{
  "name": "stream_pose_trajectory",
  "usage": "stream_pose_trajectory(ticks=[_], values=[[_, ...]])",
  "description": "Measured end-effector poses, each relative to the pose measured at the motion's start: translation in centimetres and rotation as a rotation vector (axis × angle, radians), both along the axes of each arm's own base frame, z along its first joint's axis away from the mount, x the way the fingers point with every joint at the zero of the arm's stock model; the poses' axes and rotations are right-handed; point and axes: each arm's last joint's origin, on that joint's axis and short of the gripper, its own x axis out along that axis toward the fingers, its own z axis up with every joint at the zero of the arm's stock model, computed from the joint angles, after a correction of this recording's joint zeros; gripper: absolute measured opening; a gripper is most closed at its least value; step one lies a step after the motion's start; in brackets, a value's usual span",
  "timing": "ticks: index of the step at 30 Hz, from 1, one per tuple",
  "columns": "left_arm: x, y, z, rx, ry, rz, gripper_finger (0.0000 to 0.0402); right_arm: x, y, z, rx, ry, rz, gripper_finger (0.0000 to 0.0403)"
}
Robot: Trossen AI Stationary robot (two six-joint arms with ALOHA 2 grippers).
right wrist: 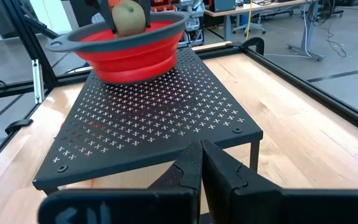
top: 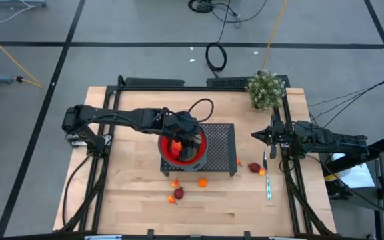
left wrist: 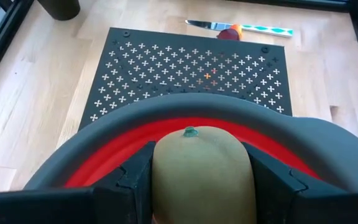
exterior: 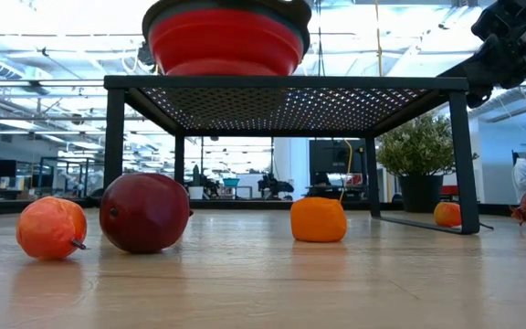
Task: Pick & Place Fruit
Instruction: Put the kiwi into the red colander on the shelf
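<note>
The left pincer [left wrist: 201, 186] is gripping a brown oval fruit [left wrist: 202, 171] between its two fingers [left wrist: 132, 180], its jaws standing partly apart around the piece, directly over a red bowl [top: 182, 148] with a grey rim. The fruit's long axis is running along the fingers, and its rounded end with a small green nub is pointing out past the fingertips, toward the bowl's far wall. In the right wrist view the fruit [right wrist: 129, 17] is standing roughly upright above the bowl [right wrist: 126, 43]. The bowl is sitting on one end of a black perforated rack [top: 219, 143] on the wooden surface [top: 132, 193].

The left arm is reaching in from beyond the bowl's side of the rack, stretched nearly level and bent down at the wrist over the bowl. The right pincer [right wrist: 201, 165] is shut and holding nothing, waiting beyond the opposite end of the rack, pointing toward it.

In front of the rack, an orange-red fruit [exterior: 51, 228] and a dark red fruit [exterior: 144, 212] are lying just beside each other, with an orange ball [exterior: 319, 219] a little apart from them. More small fruit pieces [top: 254, 167] are lying near the rack's corner closest to the right pincer, beside a pale-handled knife [top: 268, 183].
</note>
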Motion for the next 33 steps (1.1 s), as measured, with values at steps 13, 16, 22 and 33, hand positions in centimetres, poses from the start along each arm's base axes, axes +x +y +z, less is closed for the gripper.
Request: stream_pose_trajectory(ticks=[13,16,22,33], values=[[0.3,0.0,-0.1,0.008,-0.018,-0.005,0.0206,0.0,0.0,0.0,0.0,-0.001,0.0,0.0],[0.7,0.0,-0.6,0.008,-0.002,-0.005,0.0208,0.0,0.0,0.0,0.0,-0.002,0.0,0.0],[0.9,0.0,-0.8,0.013,-0.002,0.001,0.0208,0.0,0.0,0.0,0.0,-0.004,0.0,0.0],[0.8,0.0,-0.9,0.01,0.005,0.004,0.0209,0.0,0.0,0.0,0.0,-0.005,0.0,0.0]])
